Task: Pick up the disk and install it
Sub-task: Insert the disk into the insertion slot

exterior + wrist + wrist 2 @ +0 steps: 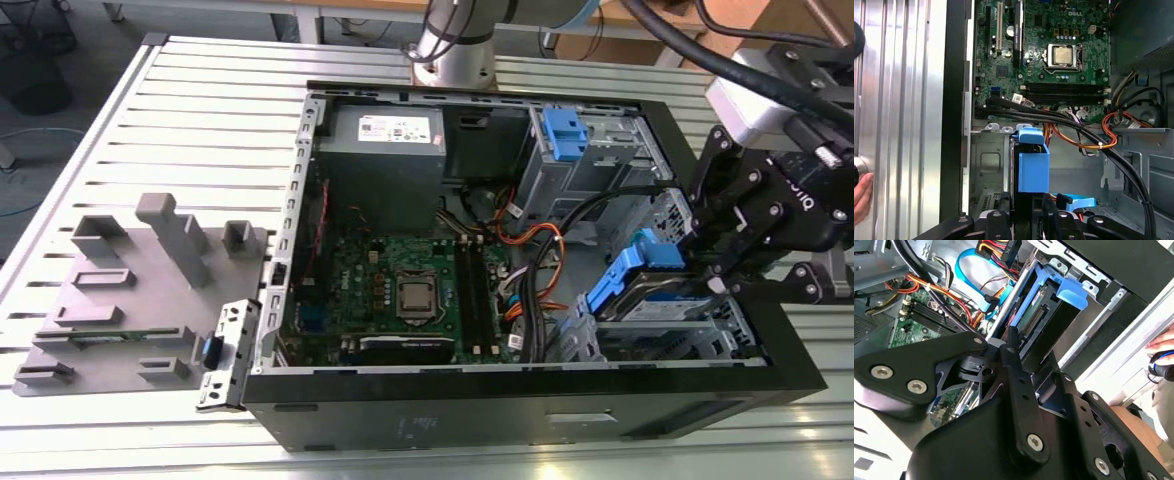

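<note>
One disk (638, 292) is held by the tool (718, 268), whose fingers (1053, 220) appear closed against its sides. It is tilted over the drive cage (674, 335), at the corner of the open computer case (534, 405) on the exterior view's right, and is not yet seated. The installing step is judged to be in hand. For seating, the blue rails would have to be lined up with the cage, and the cables (1064, 120) nearby avoided.
</note>
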Action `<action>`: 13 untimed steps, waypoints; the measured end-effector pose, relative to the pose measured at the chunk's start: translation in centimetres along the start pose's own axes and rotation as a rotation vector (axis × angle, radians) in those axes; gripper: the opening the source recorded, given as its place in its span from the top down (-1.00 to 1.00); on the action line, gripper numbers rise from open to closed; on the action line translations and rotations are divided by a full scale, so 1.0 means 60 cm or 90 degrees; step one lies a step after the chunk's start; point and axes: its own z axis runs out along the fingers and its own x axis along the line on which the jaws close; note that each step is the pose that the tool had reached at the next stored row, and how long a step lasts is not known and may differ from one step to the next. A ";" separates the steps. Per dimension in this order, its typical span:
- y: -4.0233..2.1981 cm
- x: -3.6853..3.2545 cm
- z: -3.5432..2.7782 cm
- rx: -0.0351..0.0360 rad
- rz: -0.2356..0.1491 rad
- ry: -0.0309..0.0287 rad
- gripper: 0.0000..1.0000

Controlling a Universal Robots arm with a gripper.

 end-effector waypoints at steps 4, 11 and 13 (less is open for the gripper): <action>-0.001 0.000 0.012 0.0000 0.000 -0.0001 0.30; -0.001 0.001 0.027 0.0000 0.000 0.0001 0.30; -0.001 0.001 0.027 0.0000 0.000 0.0003 0.30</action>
